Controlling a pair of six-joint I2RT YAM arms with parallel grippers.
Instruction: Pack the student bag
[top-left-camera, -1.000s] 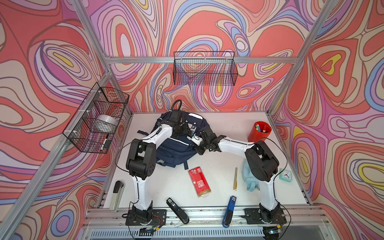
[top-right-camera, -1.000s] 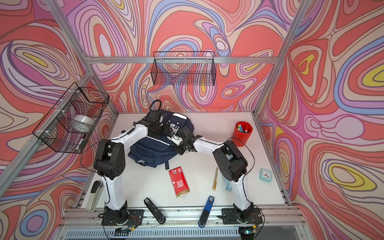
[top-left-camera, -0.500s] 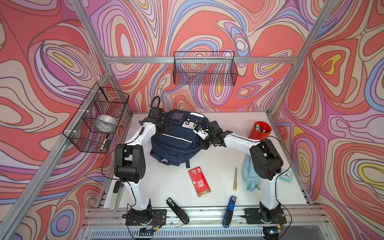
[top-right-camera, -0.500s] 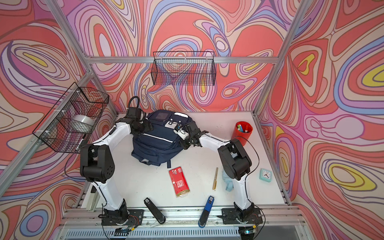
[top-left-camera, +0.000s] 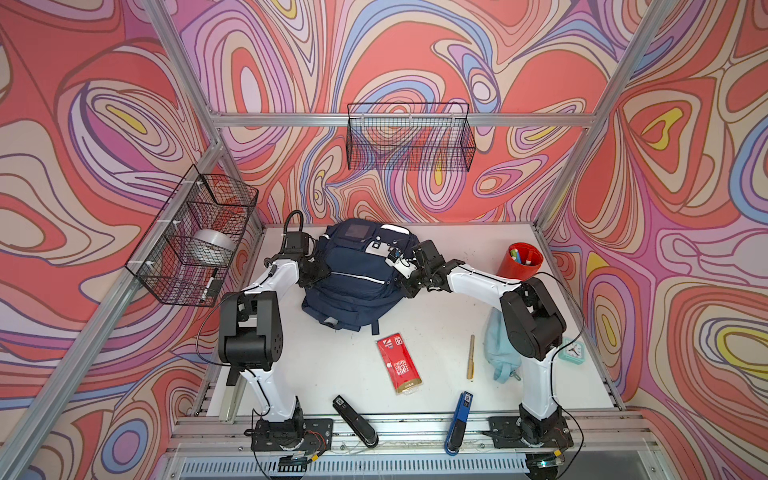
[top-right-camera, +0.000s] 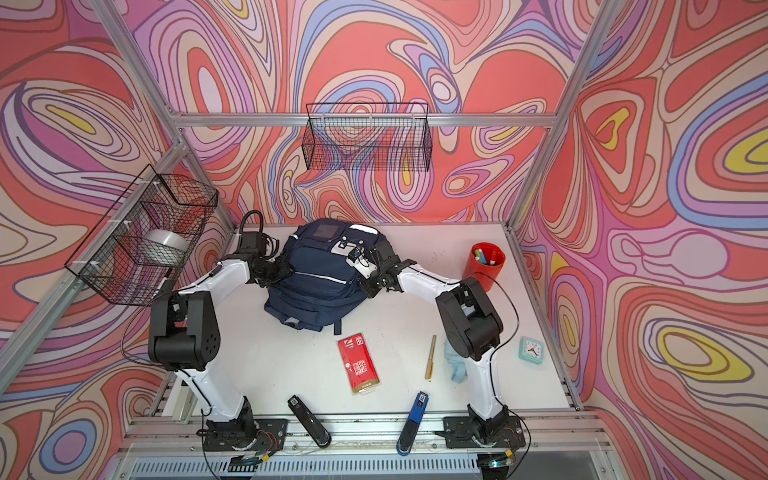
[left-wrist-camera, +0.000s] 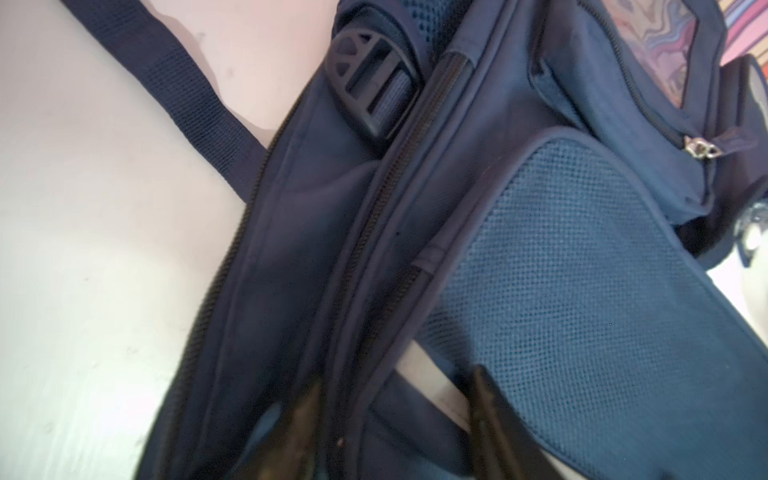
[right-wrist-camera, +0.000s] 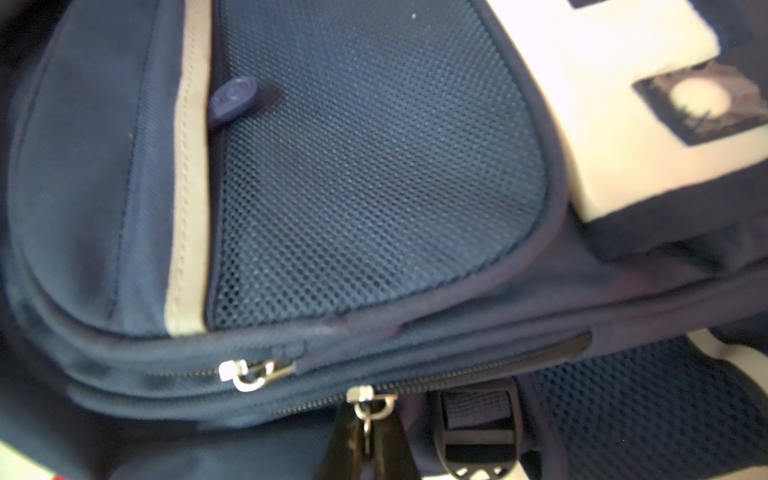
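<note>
a: where's the backpack (top-left-camera: 353, 282)?
b: back middle of the table (top-left-camera: 453, 324), front up, between both arms.
a: right gripper (right-wrist-camera: 368, 440)?
b: clamped on a zipper pull (right-wrist-camera: 370, 409) on the bag's side.
a: left gripper (left-wrist-camera: 395, 384)?
b: fingers straddle the opposite side seam, touching fabric. can't tell if it's pinching.

Left gripper (left-wrist-camera: 397, 378) blurry, cropped, against student bag (left-wrist-camera: 582, 332)

student bag (top-left-camera: 353, 282) blocks rear; table (top-left-camera: 436, 316) cluttered before it
</note>
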